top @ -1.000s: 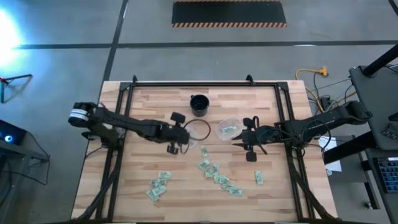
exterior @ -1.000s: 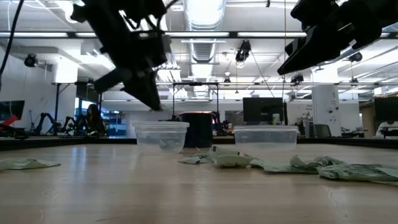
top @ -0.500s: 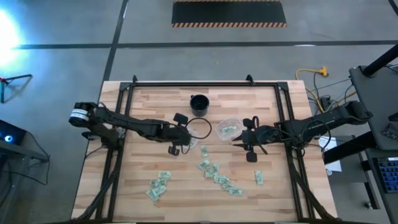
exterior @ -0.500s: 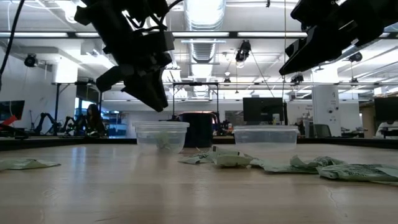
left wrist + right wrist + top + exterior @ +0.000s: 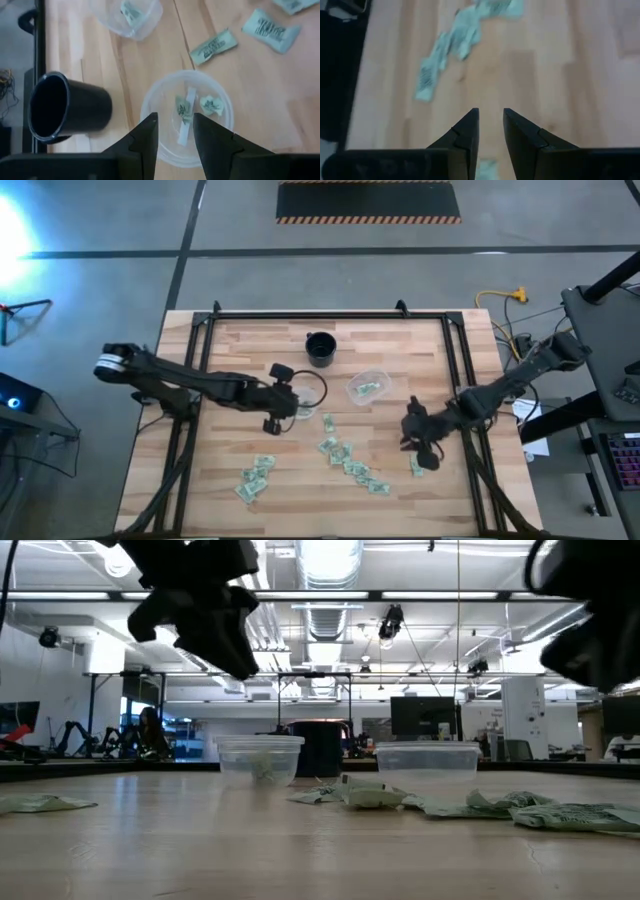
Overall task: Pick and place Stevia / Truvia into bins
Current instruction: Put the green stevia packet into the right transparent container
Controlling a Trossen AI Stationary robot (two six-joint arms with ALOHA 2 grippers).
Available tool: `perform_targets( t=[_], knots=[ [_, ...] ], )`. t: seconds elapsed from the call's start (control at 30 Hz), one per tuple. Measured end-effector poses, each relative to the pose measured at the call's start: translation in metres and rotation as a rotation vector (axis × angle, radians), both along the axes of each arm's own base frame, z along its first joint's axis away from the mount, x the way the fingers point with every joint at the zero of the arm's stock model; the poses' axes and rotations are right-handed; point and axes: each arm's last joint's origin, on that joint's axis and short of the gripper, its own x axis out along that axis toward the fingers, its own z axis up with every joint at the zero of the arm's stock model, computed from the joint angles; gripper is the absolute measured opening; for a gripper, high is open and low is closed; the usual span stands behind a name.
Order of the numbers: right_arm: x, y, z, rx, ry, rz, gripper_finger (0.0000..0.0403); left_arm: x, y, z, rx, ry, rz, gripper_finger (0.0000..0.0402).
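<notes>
Left claw (image 5: pixel 287 403) hovers, fingers slightly apart and empty, over one clear cup (image 5: pixel 187 116) holding two sweetener packets (image 5: pixel 185 111). Beside it stand a black cup (image 5: pixel 320 348) and a second clear cup (image 5: pixel 367 386). Right claw (image 5: pixel 411 442), narrowly open, hangs above loose packets (image 5: pixel 352 464) on the tabletop (image 5: pixel 230 350).

A robotics lab or workshop is shown. A wooden table (image 5: pixel 240 350) on a black metal frame is set on a bare concrete floor, where a black mat with hazard-striped edges (image 5: pixel 368 202) is laid. Beyond the table, exposed ceiling ducting (image 5: pixel 330 612), strip lights, monitors (image 5: pixel 418 717), other robot arms (image 5: pixel 75 732) and a seated person (image 5: pixel 150 730) are seen.
</notes>
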Motion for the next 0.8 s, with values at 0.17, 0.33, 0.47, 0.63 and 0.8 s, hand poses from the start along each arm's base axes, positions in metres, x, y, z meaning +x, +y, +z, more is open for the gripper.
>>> perform_targets(
  t=[0.17, 0.33, 0.47, 0.63, 0.8],
  knots=[
    [-0.018, 0.027, 0.000, 0.045, 0.011, -0.048, 0.0081, -0.004, 0.001, 0.003, -0.001, -0.013, 0.004, 0.0107],
    [-0.035, 0.044, -0.001, 0.044, -0.014, -0.106, 0.0081, -0.004, 0.001, 0.004, -0.001, -0.022, 0.006, 0.0107],
    [-0.040, 0.054, -0.009, 0.007, -0.006, -0.113, 0.0081, -0.003, 0.001, 0.003, -0.014, -0.030, 0.024, 0.0107],
    [-0.038, 0.067, -0.022, -0.057, 0.052, -0.104, 0.0082, -0.004, 0.000, 0.003, -0.023, -0.032, 0.033, 0.0107],
    [-0.032, 0.090, -0.018, -0.167, 0.127, -0.079, 0.0082, -0.003, 0.000, 0.004, -0.032, -0.037, 0.041, 0.0107]
  ],
)
